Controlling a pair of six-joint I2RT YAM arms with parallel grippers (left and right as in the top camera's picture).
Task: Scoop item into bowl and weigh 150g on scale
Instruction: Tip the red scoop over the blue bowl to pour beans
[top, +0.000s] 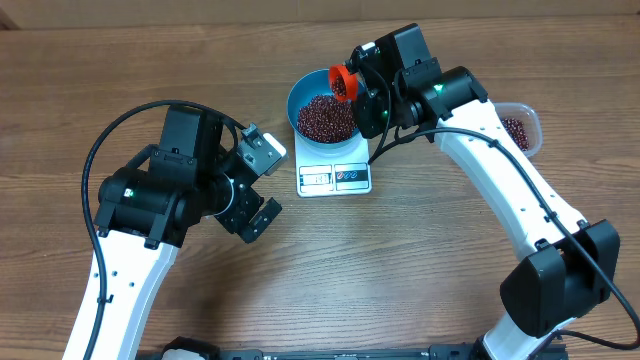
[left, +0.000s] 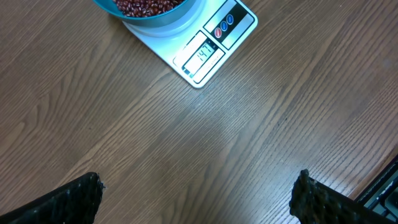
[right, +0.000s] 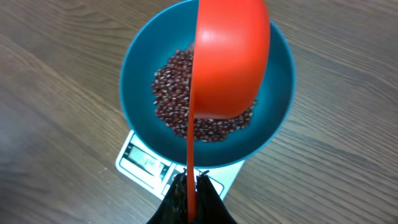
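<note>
The blue bowl (top: 300, 100) stands on the white scale (top: 335, 178) and holds a heap of dark red-brown beans (top: 325, 118). My right gripper (top: 364, 92) is shut on the thin handle of an orange-red scoop (top: 343, 82), which is turned on its side above the bowl's far right rim. In the right wrist view the scoop (right: 230, 62) covers part of the beans (right: 171, 87) inside the bowl (right: 137, 81), with the gripper (right: 193, 180) pinching the handle. My left gripper (top: 268, 185) hangs open and empty over bare wood left of the scale (left: 239, 22).
A clear plastic container (top: 522, 128) with more beans sits at the right, behind my right arm. The scale's display (left: 202, 56) faces the near side of the table. Black cables loop over both arms.
</note>
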